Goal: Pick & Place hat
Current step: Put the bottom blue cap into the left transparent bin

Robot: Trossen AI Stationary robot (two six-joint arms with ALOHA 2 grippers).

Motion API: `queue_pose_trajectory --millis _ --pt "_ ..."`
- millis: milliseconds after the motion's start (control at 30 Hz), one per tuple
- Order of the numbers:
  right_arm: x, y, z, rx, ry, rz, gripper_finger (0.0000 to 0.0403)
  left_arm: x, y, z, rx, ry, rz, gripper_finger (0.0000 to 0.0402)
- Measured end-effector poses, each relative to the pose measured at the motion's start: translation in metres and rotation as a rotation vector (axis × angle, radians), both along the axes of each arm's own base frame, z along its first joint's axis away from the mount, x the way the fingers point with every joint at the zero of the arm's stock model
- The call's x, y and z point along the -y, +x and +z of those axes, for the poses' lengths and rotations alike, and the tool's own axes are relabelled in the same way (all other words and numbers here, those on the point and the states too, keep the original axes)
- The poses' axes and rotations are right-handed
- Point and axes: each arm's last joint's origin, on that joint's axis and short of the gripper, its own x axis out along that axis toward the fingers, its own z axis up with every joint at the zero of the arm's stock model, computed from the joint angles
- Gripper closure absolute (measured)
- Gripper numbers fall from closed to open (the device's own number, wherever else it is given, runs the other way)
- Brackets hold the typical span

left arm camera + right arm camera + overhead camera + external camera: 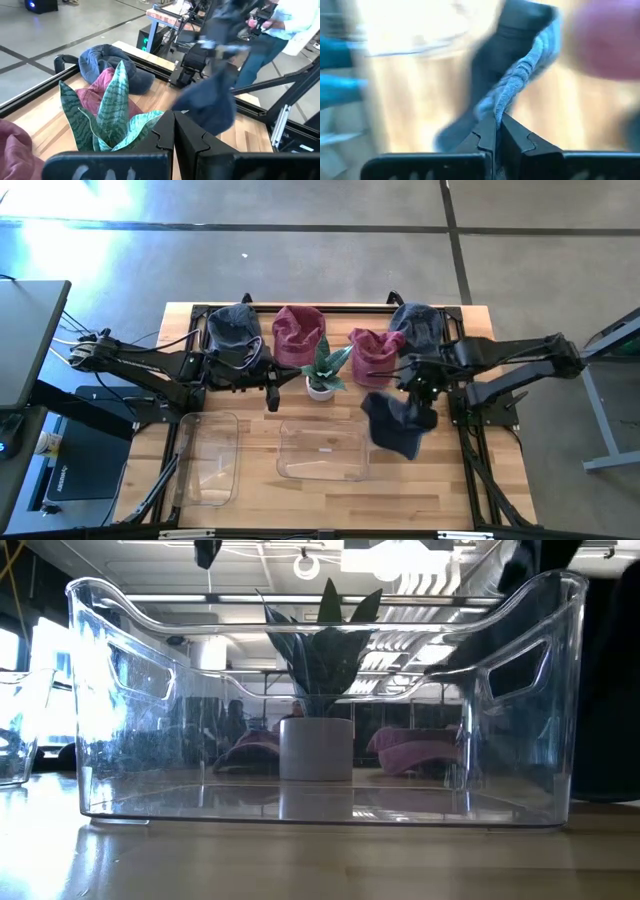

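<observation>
A dark blue knit hat [395, 425] hangs from my right gripper [420, 395], just right of the middle clear bin [322, 448]; the left wrist view shows the same hat [212, 100] in the air. Along the table's far side lie another dark blue hat [232, 330], two maroon hats [298, 335] [375, 352] and a blue hat [418, 325]. My left gripper [272, 395] is shut on nothing, left of the potted plant [322, 372]. My right gripper pinches the hat's ribbed edge [507, 100] between its two fingers, a bunched fold of the knit. The fingers slant down from above. The hat hangs slack below them, lifted clear of the table.
A second clear bin [210, 455] stands near the left front. The potted plant [320, 690] stands behind the middle bin [320, 700]. A black frame runs along the table's far edge [330, 308]. A person stands beyond the table [280, 25].
</observation>
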Motion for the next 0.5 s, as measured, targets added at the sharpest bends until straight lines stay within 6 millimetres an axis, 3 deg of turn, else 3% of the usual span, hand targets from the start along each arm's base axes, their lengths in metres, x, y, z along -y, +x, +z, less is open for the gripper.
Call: queue_pose_trajectory --millis 133,233,333,500 --pt "-0.006 -0.001 0.020 0.046 0.204 0.097 0.0398 0.000 0.000 0.000 0.000 0.003 0.001 0.0402" --pt "-0.007 -0.003 0.020 0.045 0.249 0.127 0.0395 0.000 0.000 0.000 -0.001 0.011 0.001 0.0402" --pt "-0.004 -0.003 0.002 0.008 0.167 0.124 0.0394 0.000 0.000 0.000 -0.001 0.012 0.002 0.0402" --pt "0.007 0.000 -0.047 -0.054 -0.073 0.030 0.0397 0.000 0.000 0.000 0.000 0.008 0.004 0.0402"
